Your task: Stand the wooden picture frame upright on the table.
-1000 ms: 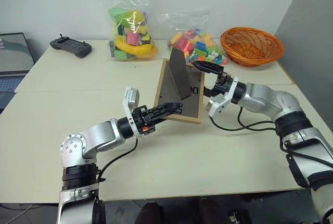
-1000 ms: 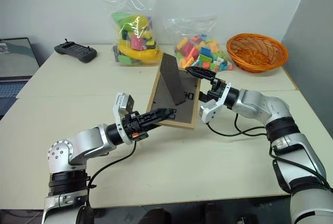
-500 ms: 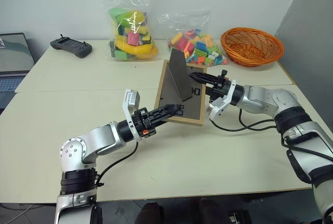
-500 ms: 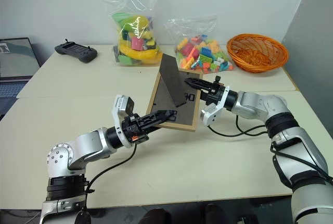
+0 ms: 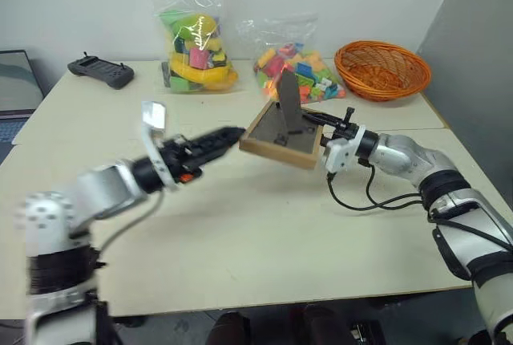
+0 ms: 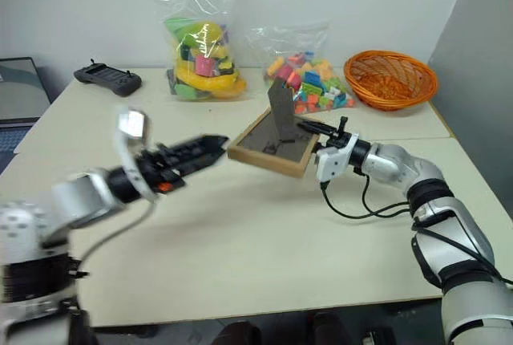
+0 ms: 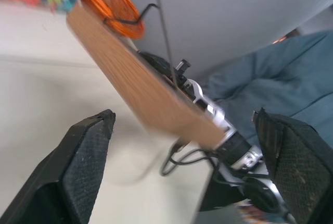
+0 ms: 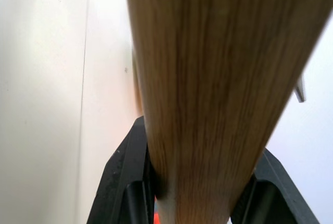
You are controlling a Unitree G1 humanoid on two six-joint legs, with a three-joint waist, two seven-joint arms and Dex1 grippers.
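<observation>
Wooden picture frame [image 5: 282, 135] edge clamped by right gripper [image 5: 314, 119].

- A plain white wall [image 5: 96, 0] ran across the top of the frame.
- A grey panel [image 5: 481, 48] stood at upper right.
- A laptop [image 5: 16, 88] sat at the left edge.

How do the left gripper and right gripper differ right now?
The left gripper is open with its fingers spread, apart from the wooden picture frame; the right gripper is shut on the frame's right edge. The left carries nothing; the right holds the frame lifted and tilted above the table. Both point toward the frame.
</observation>
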